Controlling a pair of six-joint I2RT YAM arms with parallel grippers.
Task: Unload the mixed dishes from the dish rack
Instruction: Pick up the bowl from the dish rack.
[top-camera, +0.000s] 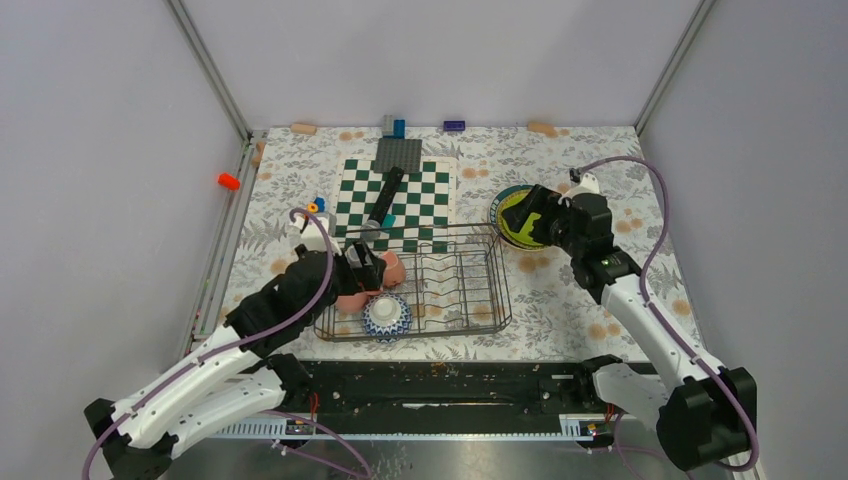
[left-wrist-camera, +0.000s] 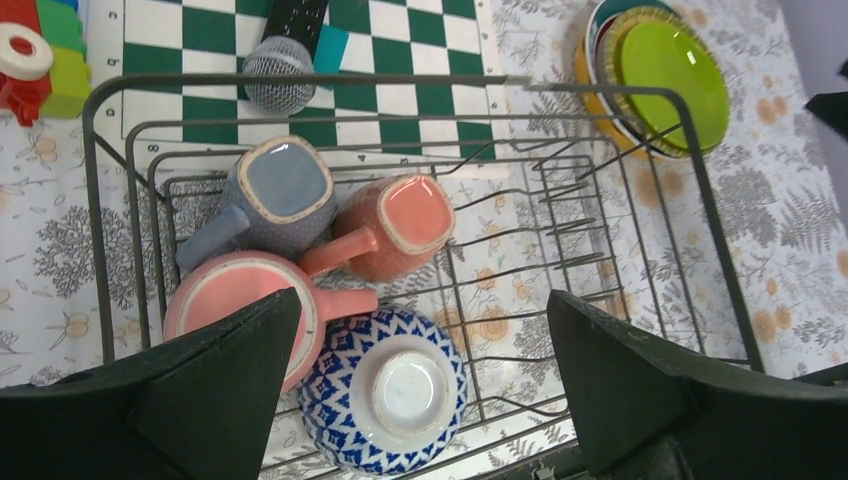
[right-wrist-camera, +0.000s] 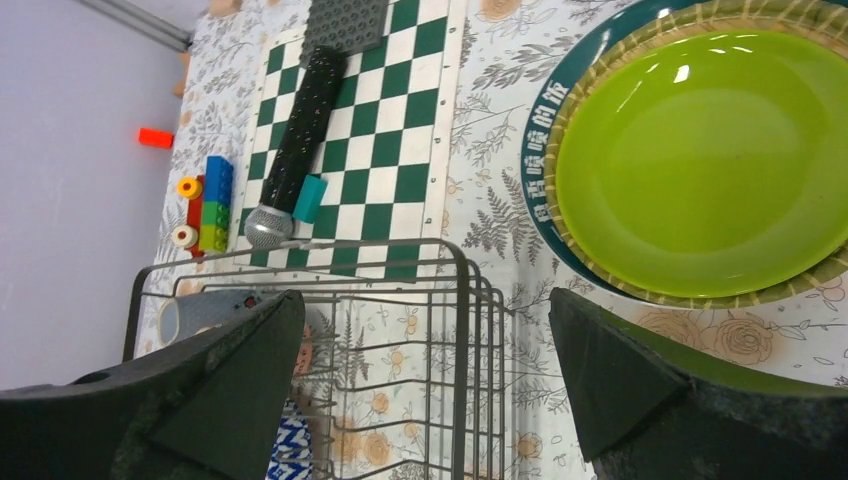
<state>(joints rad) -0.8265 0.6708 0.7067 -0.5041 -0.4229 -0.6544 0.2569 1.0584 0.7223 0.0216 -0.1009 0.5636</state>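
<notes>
There it was, the floral-patterned desk (top-camera: 560, 300) spread out under me, and the rectangular dark wire dish rack (top-camera: 455, 285) sat in the middle of it, close to the near edge. My left gripper (left-wrist-camera: 422, 310) hovered over the rack's left end, jaws spread wide and nothing between them. Beyond the rack, toward the far edge, lay the green-and-white checkered board (top-camera: 420, 195), its near edge just behind the rack's back rail.

Over to the right, the plates were out of the rack and stacked flat on the desk, just past its far right corner. The lime-green round plate (right-wrist-camera: 700, 160) was on top, the yellow-orange plate (right-wrist-camera: 600, 270) showed as a rim under it, and the teal-rimmed white plate (right-wrist-camera: 535, 150) was at the bottom. My right gripper (right-wrist-camera: 425, 300) hung beside that stack, jaws wide apart and gripping nothing.

The rest of the dishes crowded the rack's left end. The large pink mug (left-wrist-camera: 235, 300) was at the near left, touching the small blue-and-white patterned bowl (left-wrist-camera: 395, 390), which lay upside down, foot ring up. Behind them the small salmon mug (left-wrist-camera: 395, 225) and the small grey cup (left-wrist-camera: 280, 190) pressed side by side.

A black microphone with a silver mesh head (top-camera: 383, 200) lay across the board, and colourful toy blocks (right-wrist-camera: 205, 205) sat left of it.
</notes>
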